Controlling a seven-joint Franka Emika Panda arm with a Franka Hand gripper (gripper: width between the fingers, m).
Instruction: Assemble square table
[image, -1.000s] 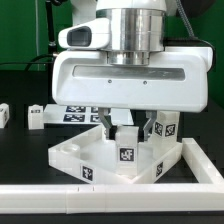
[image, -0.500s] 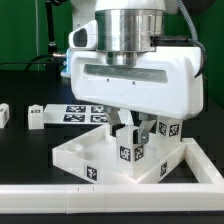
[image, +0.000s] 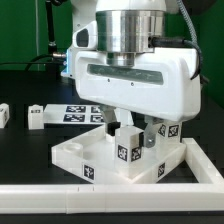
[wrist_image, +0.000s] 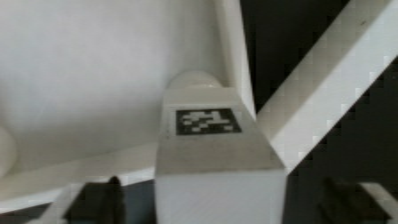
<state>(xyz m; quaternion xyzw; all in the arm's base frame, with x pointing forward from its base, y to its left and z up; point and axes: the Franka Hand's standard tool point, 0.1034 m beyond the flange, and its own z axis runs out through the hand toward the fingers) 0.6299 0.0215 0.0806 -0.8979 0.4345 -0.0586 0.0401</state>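
Gripper (image: 128, 128) hangs straight over the slab (image: 72, 157). Two legs stand upright on the slab, tags facing the exterior camera. In the wrist view the fingers (wrist_image: 107, 202) are spread, a gap on each side of one leg (wrist_image: 217, 150), gripping nothing. The slab sits in the fence (image: 40, 196) corner. A loose leg (image: 36, 117) lies on the table at the exterior view's left, near the marker board (image: 80, 112).
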